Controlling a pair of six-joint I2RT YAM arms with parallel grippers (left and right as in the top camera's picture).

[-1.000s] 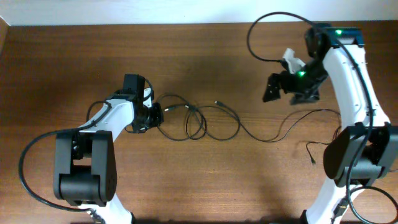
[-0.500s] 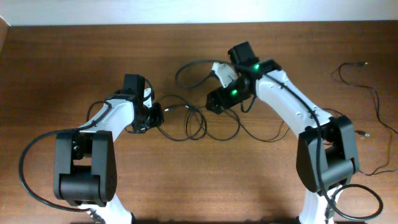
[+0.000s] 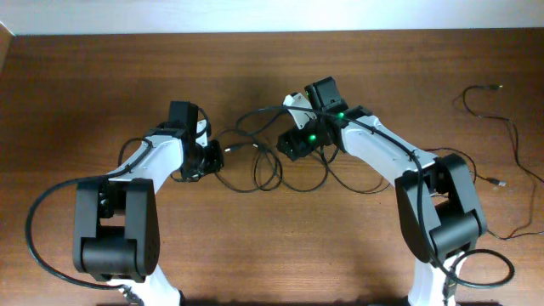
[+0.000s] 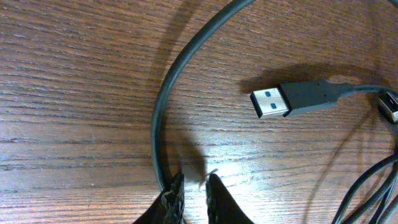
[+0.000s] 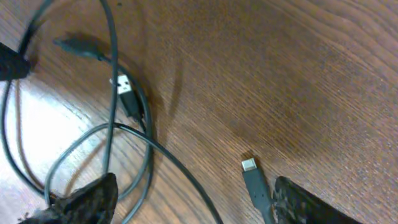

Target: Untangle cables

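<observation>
The tangled cables (image 3: 270,172) lie as thin black loops at mid-table, between my two grippers. My left gripper (image 3: 211,158) rests at the loops' left end. In the left wrist view its fingers (image 4: 193,186) are almost closed, and a black cord (image 4: 163,106) runs in under the left fingertip. A USB-A plug (image 4: 287,99) lies just beyond. My right gripper (image 3: 295,143) hovers over the loops' upper right. Its fingers (image 5: 193,202) are wide open and empty, with a USB-C plug (image 5: 252,171) and a cord loop (image 5: 134,140) between them. One separate cable (image 3: 512,140) lies at the far right.
The right arm's own thicker black cable (image 3: 255,115) arcs above the bundle. A second small plug (image 5: 124,86) lies among the loops. The table's back edge (image 3: 272,34) runs along the top of the overhead view.
My right arm swung from the far right back to the centre and now hovers over the bundle. One cable now lies apart at the far right. The left arm has not moved.
</observation>
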